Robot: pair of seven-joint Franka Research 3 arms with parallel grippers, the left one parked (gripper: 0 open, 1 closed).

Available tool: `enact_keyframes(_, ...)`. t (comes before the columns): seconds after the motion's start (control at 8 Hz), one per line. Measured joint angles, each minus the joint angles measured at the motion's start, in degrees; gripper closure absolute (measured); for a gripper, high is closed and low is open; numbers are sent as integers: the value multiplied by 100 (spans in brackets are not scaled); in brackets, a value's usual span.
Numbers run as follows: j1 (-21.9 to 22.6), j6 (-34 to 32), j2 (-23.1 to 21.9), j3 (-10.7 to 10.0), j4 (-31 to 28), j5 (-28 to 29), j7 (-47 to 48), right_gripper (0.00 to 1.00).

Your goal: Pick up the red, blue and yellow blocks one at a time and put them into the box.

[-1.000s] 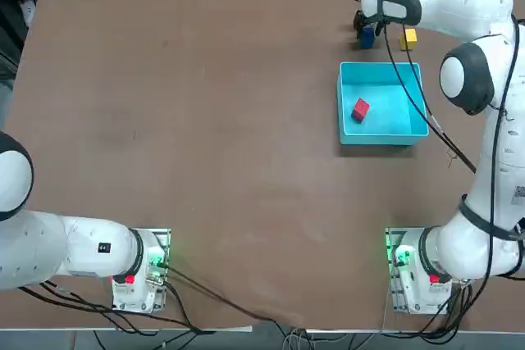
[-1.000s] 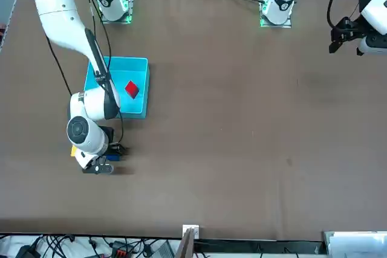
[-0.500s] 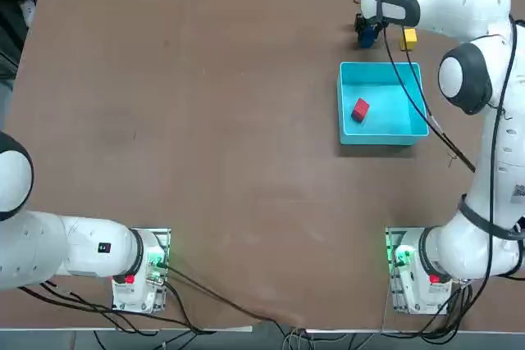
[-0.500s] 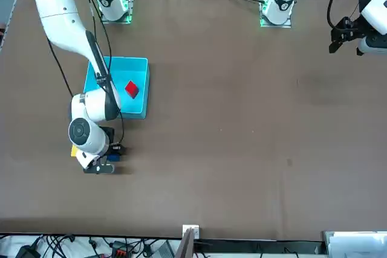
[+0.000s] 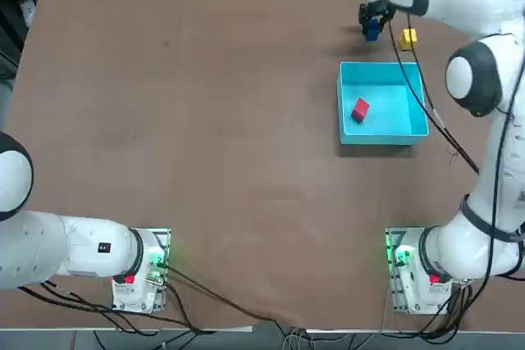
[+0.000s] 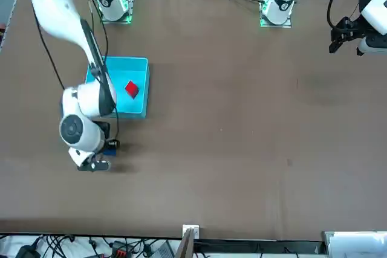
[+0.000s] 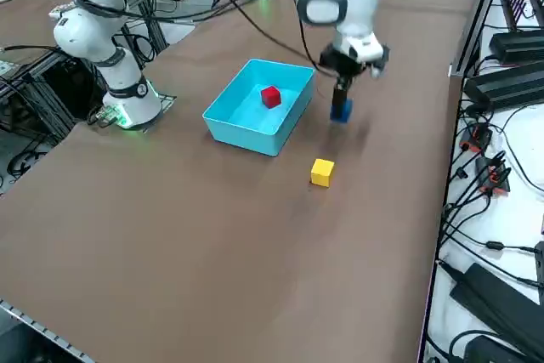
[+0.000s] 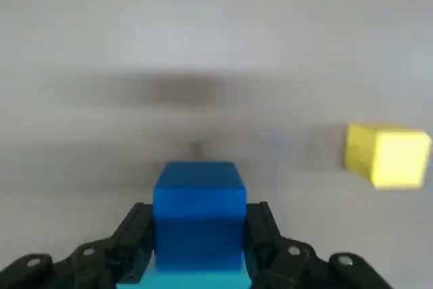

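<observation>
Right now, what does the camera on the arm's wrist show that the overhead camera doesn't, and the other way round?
Only the wrist camera gives a close view of the right gripper clamping the blue block between its fingers. Only the overhead camera shows the box with the red block inside. Both show the blue block in the gripper and the yellow block lying on the table.

The working arm (image 5: 484, 79) is glossy white, built of rounded segments with grey disc caps at the joints. A black cable (image 5: 418, 92) trails along it. Its base (image 5: 414, 272) sits on a metal plate, glowing green, with what looks like a red button. The right gripper (image 7: 342, 95) is black, with dark fingers (image 8: 128, 238).
</observation>
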Motion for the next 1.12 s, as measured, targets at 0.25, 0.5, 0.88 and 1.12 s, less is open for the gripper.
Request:
enact_keyframes(0.25,20,-469,-1045,30,-749,306,-8,30)
enact_keyframes(0.5,20,-290,-2152,34,-2322,339,-8,30)
enact_keyframes(0.88,11,590,-3267,3,-4368,339,-109,30)
enact_keyframes(1.12,-90,1162,-3589,-39,-5214,337,-222,30)
